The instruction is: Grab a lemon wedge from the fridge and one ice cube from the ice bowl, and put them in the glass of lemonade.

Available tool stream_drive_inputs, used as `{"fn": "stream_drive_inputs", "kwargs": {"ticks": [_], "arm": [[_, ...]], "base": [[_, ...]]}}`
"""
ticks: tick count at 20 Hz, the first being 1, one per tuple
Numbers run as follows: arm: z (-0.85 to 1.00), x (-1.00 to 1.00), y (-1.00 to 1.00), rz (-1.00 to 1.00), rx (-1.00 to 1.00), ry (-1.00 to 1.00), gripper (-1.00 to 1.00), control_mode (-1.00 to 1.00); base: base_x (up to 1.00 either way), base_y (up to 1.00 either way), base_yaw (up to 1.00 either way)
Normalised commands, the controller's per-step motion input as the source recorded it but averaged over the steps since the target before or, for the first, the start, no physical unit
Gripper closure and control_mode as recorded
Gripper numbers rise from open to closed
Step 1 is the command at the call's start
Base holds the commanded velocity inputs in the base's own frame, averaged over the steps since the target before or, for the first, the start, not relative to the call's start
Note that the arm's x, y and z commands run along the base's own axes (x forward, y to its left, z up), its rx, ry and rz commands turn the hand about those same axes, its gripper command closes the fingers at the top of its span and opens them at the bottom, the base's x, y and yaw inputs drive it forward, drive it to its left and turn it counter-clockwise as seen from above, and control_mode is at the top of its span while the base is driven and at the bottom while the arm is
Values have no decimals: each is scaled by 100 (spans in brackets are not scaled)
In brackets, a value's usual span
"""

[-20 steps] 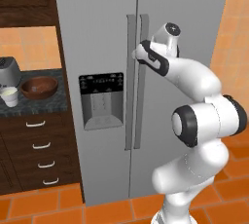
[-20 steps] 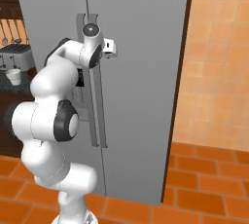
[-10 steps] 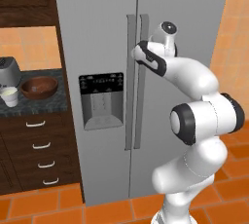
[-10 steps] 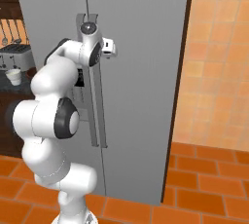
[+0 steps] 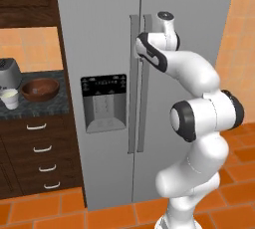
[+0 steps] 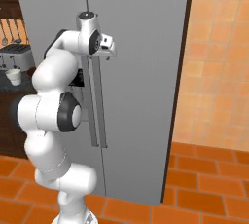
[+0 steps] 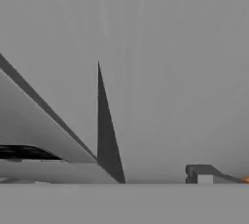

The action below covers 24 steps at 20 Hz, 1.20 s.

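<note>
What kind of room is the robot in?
It looks like a kitchen: a tall steel fridge, a dark counter with drawers under it, and a wooden bowl and a toaster on it.

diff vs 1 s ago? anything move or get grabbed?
The gripper has crept slightly closer to the fridge handles, with its fingers open and holding nothing. Fridge doors stay shut; the ice bowl and glass of lemonade sit unchanged on the counter.
</note>
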Motion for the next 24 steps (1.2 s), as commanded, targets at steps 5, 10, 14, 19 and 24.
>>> {"fn": "stream_drive_inputs", "kwargs": {"ticks": [5, 10, 14, 19, 24], "arm": [[-51, -3, 1, -2, 0, -52, -100, -100], [-16, -34, 10, -4, 0, -64, -100, -100], [-53, 16, 6, -3, 0, -37, -100, -100], [-39, 7, 4, -5, 1, -37, -100, -100], [-33, 13, 8, -4, 1, -31, -100, -100]], "base": [[0, 0, 0], [0, 0, 0], [0, 0, 0], [0, 0, 0], [0, 0, 0]]}}
